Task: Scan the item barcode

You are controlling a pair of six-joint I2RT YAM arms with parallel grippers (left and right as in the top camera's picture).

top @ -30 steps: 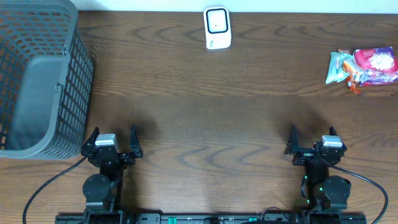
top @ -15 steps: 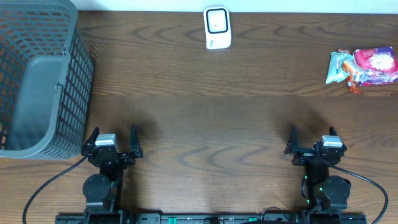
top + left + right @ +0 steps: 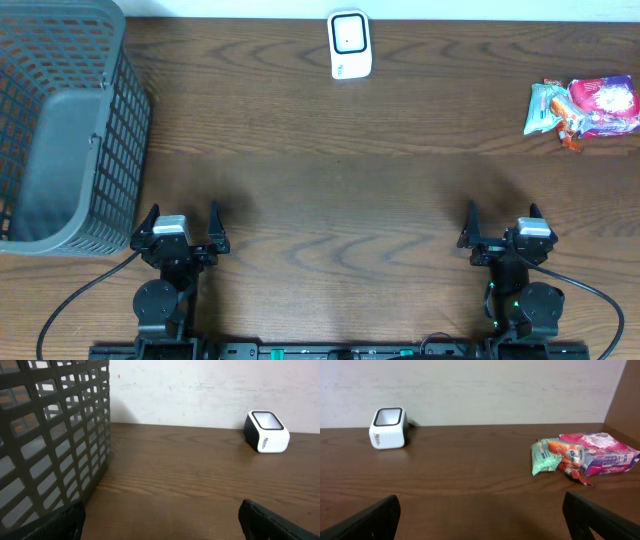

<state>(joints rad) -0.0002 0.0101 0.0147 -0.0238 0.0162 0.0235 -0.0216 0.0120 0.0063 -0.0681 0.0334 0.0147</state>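
Observation:
A pile of snack packets (image 3: 585, 108) lies at the far right of the table; the right wrist view shows a pale green packet (image 3: 544, 455), an orange one and a pink-purple one (image 3: 602, 453) bunched together. The white barcode scanner (image 3: 349, 44) stands at the back centre, also visible as the scanner (image 3: 266, 431) and the scanner (image 3: 388, 427). My left gripper (image 3: 181, 225) rests open near the front left edge, with nothing between its fingers. Near the front right, my right gripper (image 3: 502, 224) is open and empty too. No barcode is visible.
A tall grey mesh basket (image 3: 62, 125) fills the back left corner, its wall (image 3: 50, 440) close beside my left gripper. A pale wall runs behind the table. Brown wood tabletop (image 3: 340, 190) lies between the grippers and the scanner.

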